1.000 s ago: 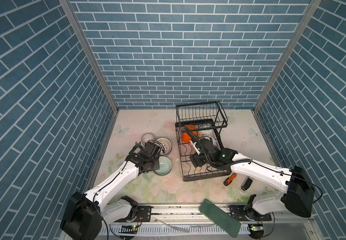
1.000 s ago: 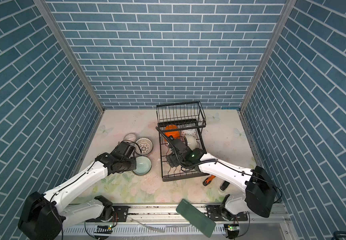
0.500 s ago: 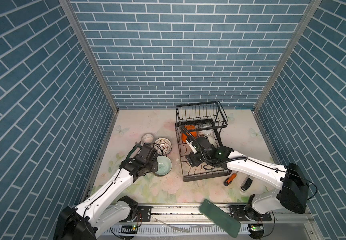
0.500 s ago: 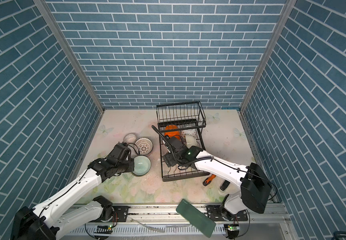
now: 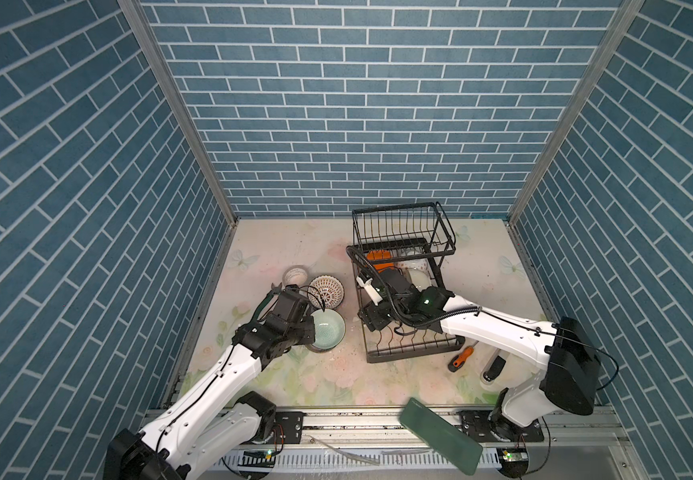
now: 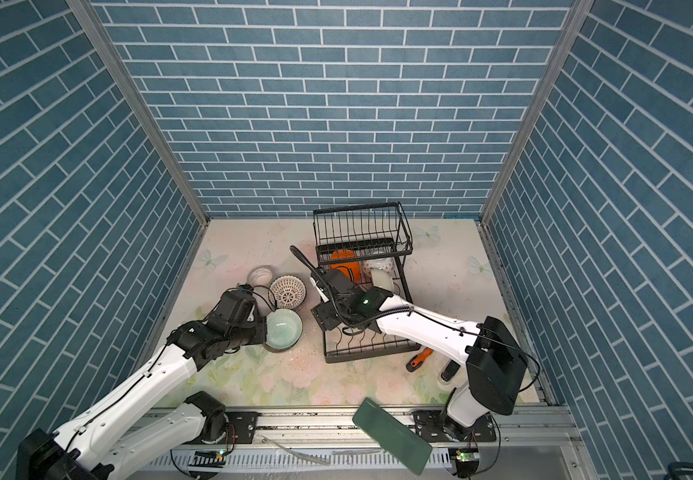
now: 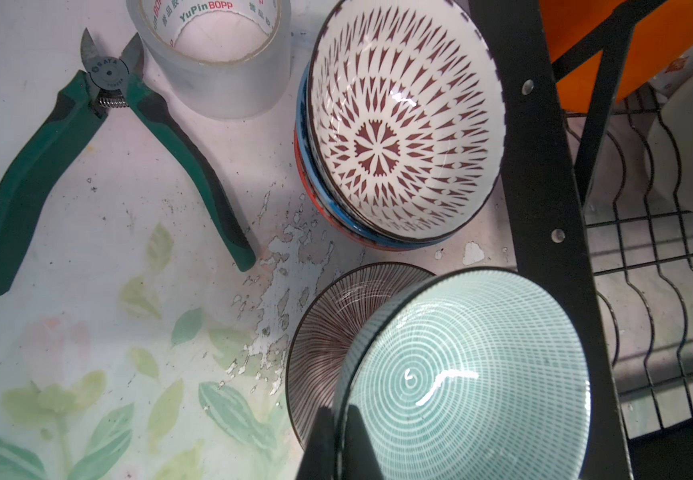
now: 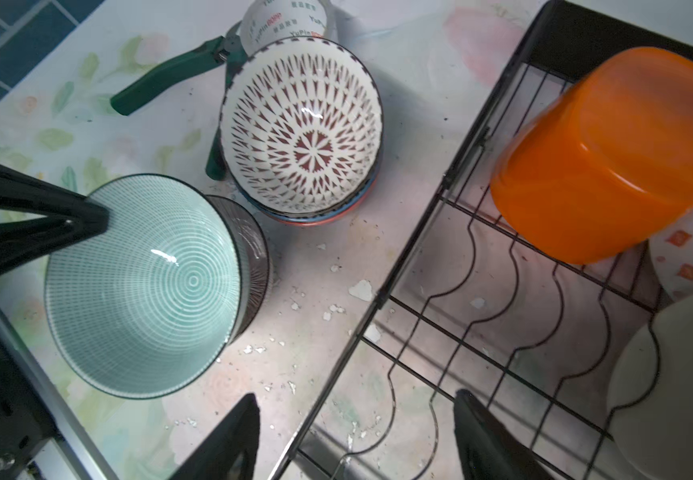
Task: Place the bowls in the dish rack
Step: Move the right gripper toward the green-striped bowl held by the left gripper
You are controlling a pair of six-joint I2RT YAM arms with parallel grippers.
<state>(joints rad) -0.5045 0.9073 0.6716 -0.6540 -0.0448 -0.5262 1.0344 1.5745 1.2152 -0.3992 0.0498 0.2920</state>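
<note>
Your left jaws clenched on the pale green bowl (image 7: 461, 374) at its rim, bowl tilted over a striped bowl (image 7: 324, 332) on the desk (image 7: 108, 332), at 9 o'clock of the dish rack (image 7: 544, 208), your right jaws released above the rack's 9 o'clock edge, orange bowl (image 8: 611, 158) inside.

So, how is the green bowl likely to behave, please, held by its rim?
The green bowl looks glazed ceramic, so probably rigid and chippable. Its glossy highlights suggest slipperiness. The left gripper pinches one rim edge, so it may pivot.

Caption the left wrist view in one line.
Left fingers pinch the pale green bowl above a striped bowl, beside the patterned bowl stack, tape roll, cutters and dish rack.
</note>
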